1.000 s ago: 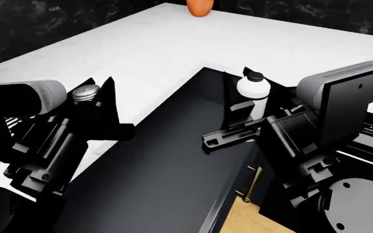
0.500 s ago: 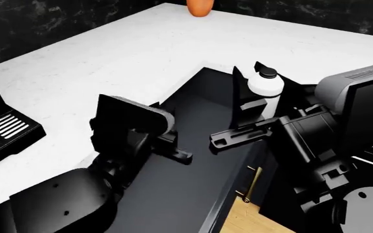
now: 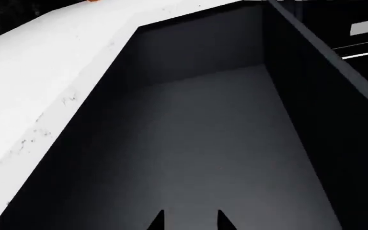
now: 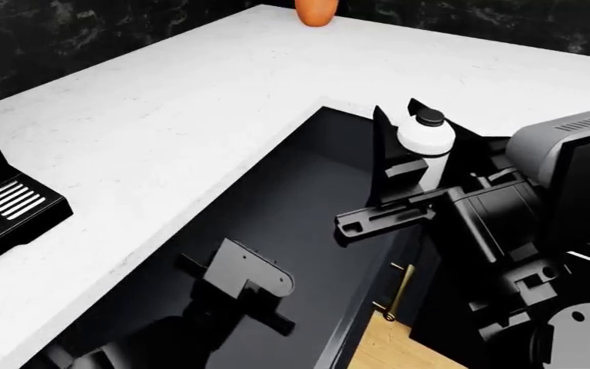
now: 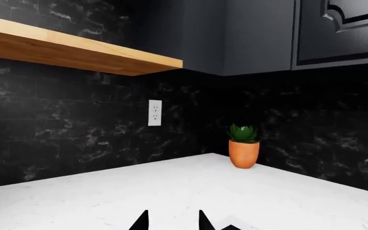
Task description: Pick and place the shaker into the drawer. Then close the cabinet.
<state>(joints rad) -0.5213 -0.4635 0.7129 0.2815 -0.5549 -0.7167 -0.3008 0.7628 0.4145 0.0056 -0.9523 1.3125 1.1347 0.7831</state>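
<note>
The right gripper is clasping the white shaker above the drawer; the left gripper is hanging parted, empty

The white shaker with a black cap stands upright over the open black drawer

Left arm dropped from the counter edge down into the drawer, left gripper now low over its glossy floor, shaker no longer visible, right gripper with white bottle edged slightly rightward.
</note>
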